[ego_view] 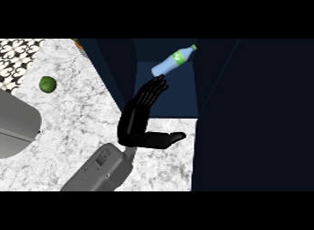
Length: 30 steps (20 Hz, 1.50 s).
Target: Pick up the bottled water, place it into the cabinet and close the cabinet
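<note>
Left hand point(138, 119) lies open, fingers straight and holding nothing, above the marble tabletop point(73, 121) at the mouth of the dark cabinet point(176, 96). Bottled water point(173, 60) sits tilted inside the cabinet, its base at the fingertips. A green lime point(48, 84) rests well to the hand's left.

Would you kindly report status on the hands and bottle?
Left hand open, straight fingertips at base of pale blue plastic water bottle. Bottle tilted inside dark cabinet, door open. Right hand not in view. No obstruction seen.

The robot's left hand point(136, 121) stretches open, fingers straight, thumb splayed, fingertips just below the bottled water point(174, 60); its grey forearm point(97, 173) trails farther below.
</note>
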Available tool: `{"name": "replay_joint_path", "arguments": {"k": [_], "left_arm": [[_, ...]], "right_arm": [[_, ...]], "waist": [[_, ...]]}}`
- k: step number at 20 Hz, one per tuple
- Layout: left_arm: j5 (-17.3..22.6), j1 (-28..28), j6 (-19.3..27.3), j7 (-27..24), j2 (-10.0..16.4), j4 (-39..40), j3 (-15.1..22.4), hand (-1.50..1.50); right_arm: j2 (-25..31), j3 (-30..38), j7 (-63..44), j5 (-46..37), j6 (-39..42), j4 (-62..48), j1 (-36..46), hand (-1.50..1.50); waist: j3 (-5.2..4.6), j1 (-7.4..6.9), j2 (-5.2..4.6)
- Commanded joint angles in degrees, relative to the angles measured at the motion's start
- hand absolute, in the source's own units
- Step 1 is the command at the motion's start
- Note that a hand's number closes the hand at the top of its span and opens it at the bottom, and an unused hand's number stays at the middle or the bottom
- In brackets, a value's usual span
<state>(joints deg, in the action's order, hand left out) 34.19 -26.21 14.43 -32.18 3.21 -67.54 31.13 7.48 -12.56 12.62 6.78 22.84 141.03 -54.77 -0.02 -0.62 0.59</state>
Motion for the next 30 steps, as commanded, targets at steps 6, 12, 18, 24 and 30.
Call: {"name": "replay_joint_path", "arguments": {"k": [6,12,18,24,30], "left_arm": [[0.3,14.4,-0.2,4.5,8.7,-18.0,2.2,1.50],[2.0,22.0,-2.2,3.3,15.4,-24.7,-1.9,-1.50],[7.0,28.7,-3.5,5.8,20.5,-32.7,-6.6,-1.50],[11.0,36.7,-8.7,3.1,23.6,-36.0,-9.6,-1.50],[14.5,37.8,-11.2,4.7,27.2,-37.3,-14.1,-1.50]], "right_arm": [[9.8,-1.9,-1.4,-5.8,8.4,7.8,-3.6,1.50],[13.2,-5.9,1.0,-10.8,12.2,10.3,-0.7,1.50],[14.5,-12.6,-0.4,-14.4,12.3,12.3,-1.2,1.50],[16.8,-22.8,-4.8,-16.8,13.6,13.3,2.0,1.50],[19.1,-26.4,-7.8,-18.2,14.1,12.7,8.7,1.50]], "waist": [[-0.01,0.27,0.06],[-0.07,0.46,0.12],[-0.13,0.55,0.14],[-0.46,-0.76,0.51],[-0.72,-1.49,0.52]]}}
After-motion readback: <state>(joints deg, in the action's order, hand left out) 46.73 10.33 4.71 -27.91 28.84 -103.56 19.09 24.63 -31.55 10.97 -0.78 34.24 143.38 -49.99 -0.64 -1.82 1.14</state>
